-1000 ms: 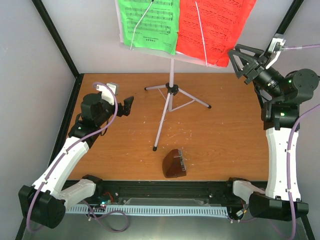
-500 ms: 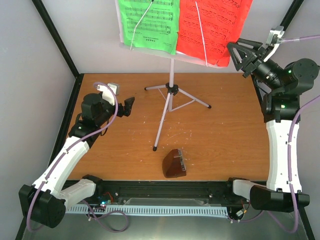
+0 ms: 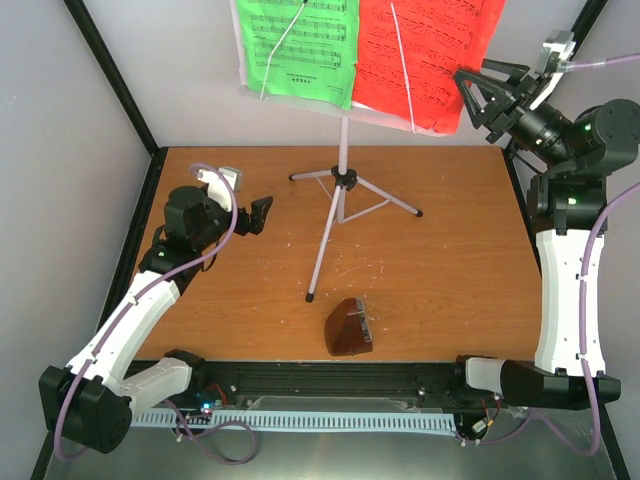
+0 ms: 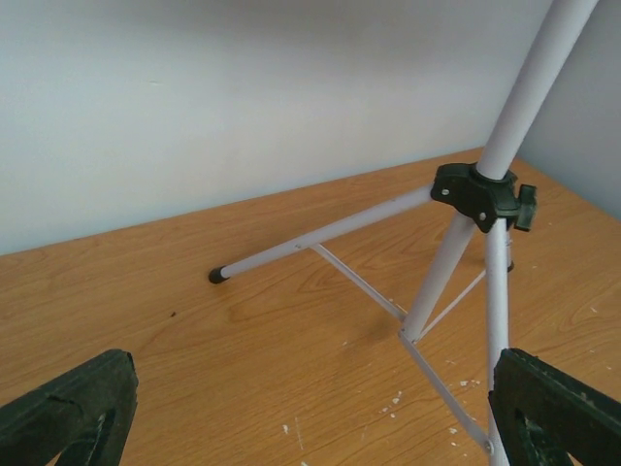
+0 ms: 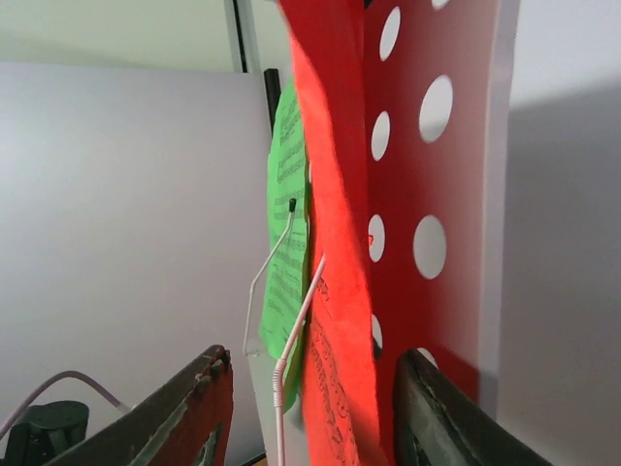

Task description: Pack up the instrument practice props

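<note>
Wooden desk [image 3: 440,280], pale walls. Right claw [image 3: 468,98], jaws apart, straddles the edge of the red music sheet [image 3: 420,50] and the stiff perforated plate [image 5: 437,194]; paper likely limp, tearable. Left claw [image 3: 258,214] gapes empty.

Overhead view. The white tripod music stand [image 3: 343,150] stands at the far centre of the wooden table [image 3: 460,280]. Its plate bears a green music sheet [image 3: 295,45] on the left and a red music sheet [image 3: 425,55] on the right, each crossed by a thin white wire. The dark brown metronome [image 3: 349,328] sits near the front edge. The left gripper [image 3: 258,213] — jaws apart — points at the tripod legs from the left. The right gripper [image 3: 478,100] is raised to the red sheet's right edge — contact not discernible.
</note>
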Tool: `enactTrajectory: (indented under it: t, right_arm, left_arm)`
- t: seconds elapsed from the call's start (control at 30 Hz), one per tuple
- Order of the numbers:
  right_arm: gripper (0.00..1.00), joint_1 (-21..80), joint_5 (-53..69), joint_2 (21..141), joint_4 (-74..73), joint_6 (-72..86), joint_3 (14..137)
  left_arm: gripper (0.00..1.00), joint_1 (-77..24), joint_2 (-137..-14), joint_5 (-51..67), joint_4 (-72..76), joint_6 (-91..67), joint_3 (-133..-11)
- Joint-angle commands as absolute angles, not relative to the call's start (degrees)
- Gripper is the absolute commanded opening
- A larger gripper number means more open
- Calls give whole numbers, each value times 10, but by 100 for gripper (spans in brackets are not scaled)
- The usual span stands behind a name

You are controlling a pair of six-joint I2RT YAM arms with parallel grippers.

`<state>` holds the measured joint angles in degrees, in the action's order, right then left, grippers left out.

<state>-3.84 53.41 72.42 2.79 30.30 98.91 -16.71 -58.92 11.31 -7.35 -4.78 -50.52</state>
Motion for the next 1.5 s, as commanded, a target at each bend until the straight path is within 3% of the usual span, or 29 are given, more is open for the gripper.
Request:
enactTrajectory:
  t: [0.0,0.13,0.33,0.5,0.67,1.07,1.27,1.47]
  right_arm:
    - [44,-17,542,737,-12,269,1007]
    - [36,-1,520,749,-68,227,1029]
    - [30,5,476,743,-98,191,1030]
    - [4,12,461,743,-93,178,1027]
    - [3,17,438,736,-99,160,1025]
    - [3,27,416,731,-105,142,1010]
    - [3,30,416,734,-105,138,1011]
    - [3,33,414,736,-106,135,1010]
  left_arm:
    - [99,-164,-585,180,-63,-34,-526]
    - [92,-164,-589,282,-41,-82,-575]
    - [78,-180,-656,363,-47,-186,-757]
    - [72,-257,-727,348,-4,-235,-867]
    - [66,-317,-807,346,54,-282,-965]
    - [62,-390,-1022,364,79,-342,-1222]
    - [45,-395,-1078,387,84,-360,-1291]
    - [39,-410,-1099,391,96,-350,-1313]
